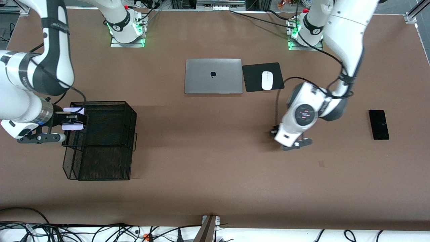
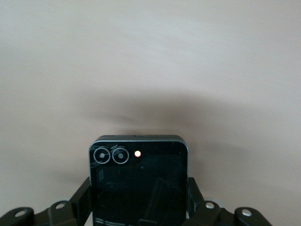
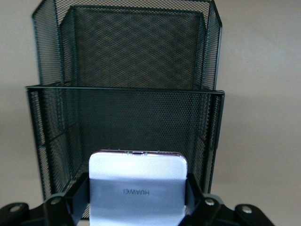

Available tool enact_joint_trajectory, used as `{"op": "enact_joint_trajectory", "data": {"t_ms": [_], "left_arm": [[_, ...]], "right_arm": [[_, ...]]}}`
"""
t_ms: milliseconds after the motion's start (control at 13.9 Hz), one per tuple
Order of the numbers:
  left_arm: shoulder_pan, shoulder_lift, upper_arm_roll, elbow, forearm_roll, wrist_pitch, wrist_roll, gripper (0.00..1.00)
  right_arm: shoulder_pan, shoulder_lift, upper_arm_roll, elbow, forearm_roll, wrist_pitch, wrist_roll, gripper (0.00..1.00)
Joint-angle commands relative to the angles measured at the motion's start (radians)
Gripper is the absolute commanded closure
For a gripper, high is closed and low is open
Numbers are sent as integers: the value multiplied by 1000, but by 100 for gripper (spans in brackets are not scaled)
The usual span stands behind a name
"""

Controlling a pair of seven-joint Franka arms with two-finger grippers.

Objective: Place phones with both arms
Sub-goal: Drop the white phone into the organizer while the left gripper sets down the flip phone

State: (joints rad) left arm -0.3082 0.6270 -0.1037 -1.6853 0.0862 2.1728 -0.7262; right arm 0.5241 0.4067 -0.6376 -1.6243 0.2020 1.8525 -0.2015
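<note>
High front camera faces both arms (wrist cameras look close past held phones).

We see three phones and two white arms. The pale lilac phone point(image 3: 136, 188), small and squarish with lettering on its back, is clamped in the right claw point(image 1: 74, 118) over the rim of the black mesh basket point(image 1: 100, 141) at the right arm's end of the worktop point(image 1: 215, 174). The small black phone point(image 2: 137, 183), squarish with two round lenses and a lit dot by one corner, is pinched in the left claw point(image 2: 138, 207) above bare worktop, nearer the front camera than the mouse pad point(image 1: 262, 76). The long black phone point(image 1: 379, 124), a slim slab, lies flat on the worktop toward the left arm's end, well apart from both others.
</note>
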Motion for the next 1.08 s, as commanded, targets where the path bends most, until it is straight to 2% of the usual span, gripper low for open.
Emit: {"op": "enact_joint_trajectory", "data": {"t_ms": [0, 144, 289, 505, 577, 650, 866, 938, 1011], "left_arm": [[-104, 95, 19, 176, -65, -59, -27, 100], [-166, 121, 19, 213, -74, -42, -7, 100], [-225, 166, 16, 266, -83, 13, 8, 100], [-298, 238, 16, 321, -88, 103, 22, 100], [-311, 261, 16, 331, -86, 146, 21, 100], [-333, 279, 18, 344, -86, 181, 19, 100], [-400, 339, 18, 418, -88, 190, 2, 100], [-416, 348, 19, 432, -86, 188, -5, 100], [-426, 353, 19, 437, -85, 190, -7, 100]], "right_arm": [[-4, -26, 3, -77, 36, 74, -29, 99], [-32, -23, 3, -147, 49, 178, -85, 99], [-36, -14, 3, -181, 127, 204, -108, 99], [-36, -5, 3, -190, 137, 208, -110, 97], [-39, 4, 3, -193, 137, 208, -110, 95], [-42, 9, 3, -195, 137, 208, -110, 88], [-56, 27, 3, -192, 139, 220, -108, 86], [-56, 29, 3, -192, 139, 234, -110, 80], [-56, 32, 3, -192, 139, 243, -110, 67]]}}
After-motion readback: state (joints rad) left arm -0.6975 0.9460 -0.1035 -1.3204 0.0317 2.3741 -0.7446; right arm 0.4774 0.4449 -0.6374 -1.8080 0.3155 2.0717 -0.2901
